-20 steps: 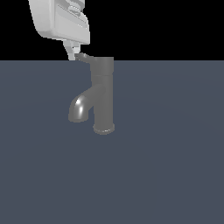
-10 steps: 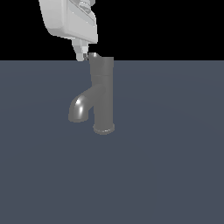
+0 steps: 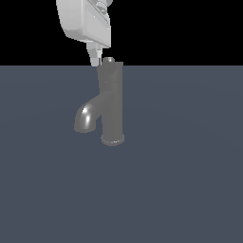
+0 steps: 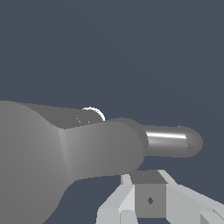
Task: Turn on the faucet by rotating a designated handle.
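The dark grey faucet (image 3: 111,104) stands upright on the floor, with its flared base ring (image 3: 113,140) at the bottom. Its shiny curved spout (image 3: 85,118) points to the exterior view's left. The handle (image 3: 110,67) caps the column. Its lever no longer sticks out sideways and shows only as a small bump on top. My white gripper (image 3: 95,60) hangs from above, fingertips together, touching the cap's upper edge on the exterior view's left side. In the wrist view the faucet (image 4: 65,153) fills the frame's lower left, the spout (image 4: 170,141) lies beyond it, and the gripper (image 4: 148,192) sits beside the faucet.
A flat blue-grey floor (image 3: 190,180) surrounds the faucet on all sides. The background above the floor's far edge is black. No other objects show.
My gripper has moved toward the exterior view's right, up to the column top. The lever, which stuck out to the left, has swung round with it.
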### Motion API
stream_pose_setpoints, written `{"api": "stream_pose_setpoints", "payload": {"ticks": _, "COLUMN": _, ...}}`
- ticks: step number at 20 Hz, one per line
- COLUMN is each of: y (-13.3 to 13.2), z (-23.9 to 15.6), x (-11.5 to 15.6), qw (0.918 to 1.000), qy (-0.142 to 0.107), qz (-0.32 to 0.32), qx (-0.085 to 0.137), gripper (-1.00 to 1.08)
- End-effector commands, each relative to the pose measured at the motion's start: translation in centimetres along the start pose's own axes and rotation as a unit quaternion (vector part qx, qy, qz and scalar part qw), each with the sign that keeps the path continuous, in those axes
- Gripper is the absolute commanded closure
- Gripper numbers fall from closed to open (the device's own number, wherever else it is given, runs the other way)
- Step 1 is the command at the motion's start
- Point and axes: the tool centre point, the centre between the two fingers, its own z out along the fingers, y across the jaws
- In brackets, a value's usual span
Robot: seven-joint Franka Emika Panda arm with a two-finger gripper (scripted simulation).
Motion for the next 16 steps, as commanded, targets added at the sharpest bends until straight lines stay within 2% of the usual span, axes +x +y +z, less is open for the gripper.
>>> {"api": "stream_pose_setpoints", "payload": {"ticks": 1, "y": -1.6, "z": 0.0, "x": 4.3, "qw": 0.9995, "qy": 0.0, "qz": 0.03, "qx": 0.003, "gripper": 1.08}}
{"api": "stream_pose_setpoints", "payload": {"ticks": 6, "y": -2.8, "z": 0.0, "x": 7.5, "qw": 0.9993, "qy": 0.0, "qz": 0.039, "qx": 0.003, "gripper": 1.08}}
{"api": "stream_pose_setpoints", "payload": {"ticks": 7, "y": -2.8, "z": 0.0, "x": 7.5, "qw": 0.9993, "qy": 0.0, "qz": 0.039, "qx": 0.003, "gripper": 1.08}}
{"api": "stream_pose_setpoints", "payload": {"ticks": 8, "y": -1.4, "z": 0.0, "x": 2.9, "qw": 1.0, "qy": -0.002, "qz": 0.0, "qx": -0.002, "gripper": 1.08}}
{"api": "stream_pose_setpoints", "payload": {"ticks": 16, "y": -4.3, "z": 0.0, "x": 5.3, "qw": 0.9999, "qy": -0.001, "qz": 0.014, "qx": 0.0, "gripper": 1.08}}
